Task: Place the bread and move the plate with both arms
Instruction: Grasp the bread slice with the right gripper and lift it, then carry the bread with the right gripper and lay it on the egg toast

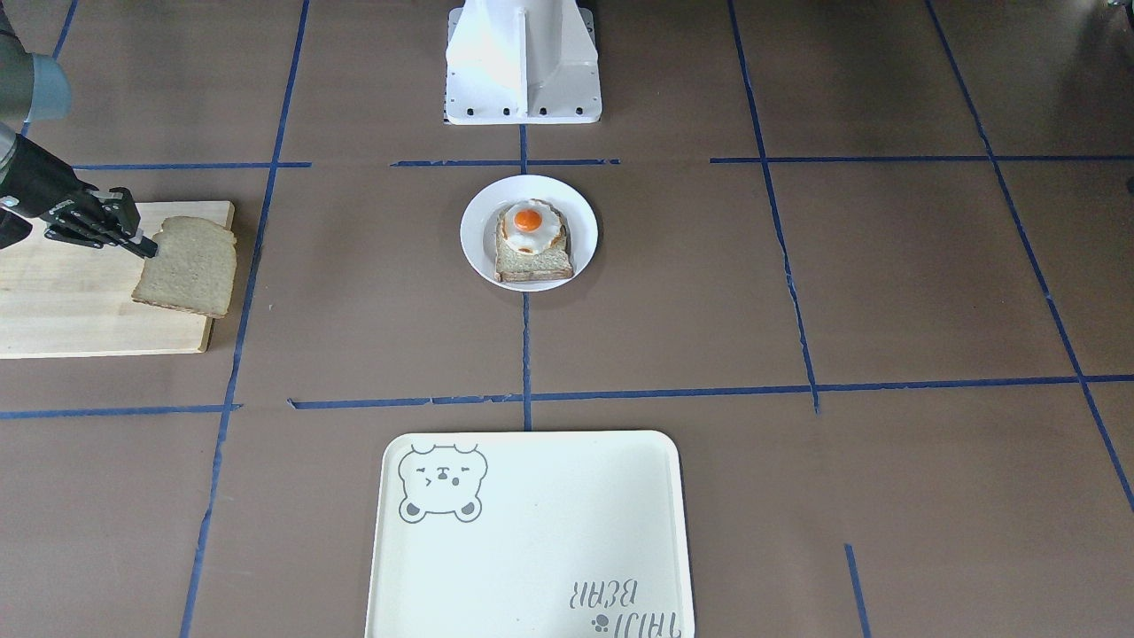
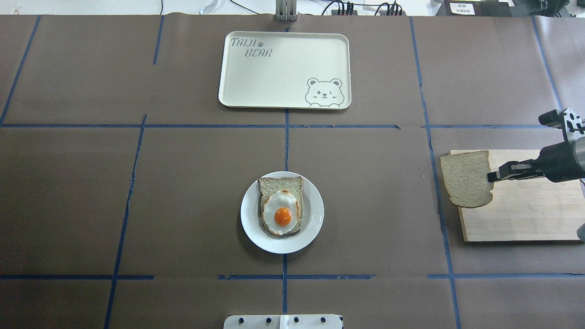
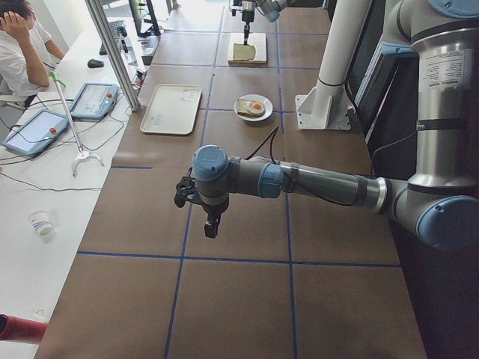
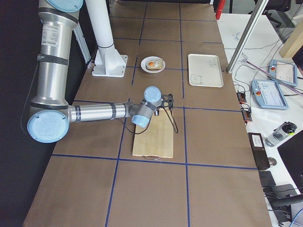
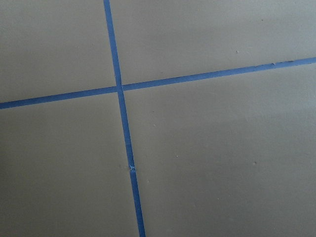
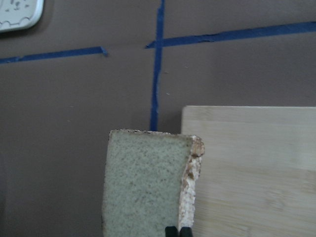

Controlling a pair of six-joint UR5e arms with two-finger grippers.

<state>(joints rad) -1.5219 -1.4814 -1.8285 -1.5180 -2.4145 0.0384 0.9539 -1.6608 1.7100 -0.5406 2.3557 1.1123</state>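
The bread is a tan slice with a dark crust, held at one edge by my right gripper, which is shut on it. It hangs over the left end of the wooden board and also shows in the front view and the right wrist view. The white plate sits mid-table and holds a toast slice with a fried egg. My left gripper shows only in the exterior left view, above bare table far from the plate. I cannot tell whether it is open or shut.
A cream tray with a bear drawing lies beyond the plate. The white robot base stands on the near side of the plate. Blue tape lines cross the brown table. An operator sits at the far side in the exterior left view.
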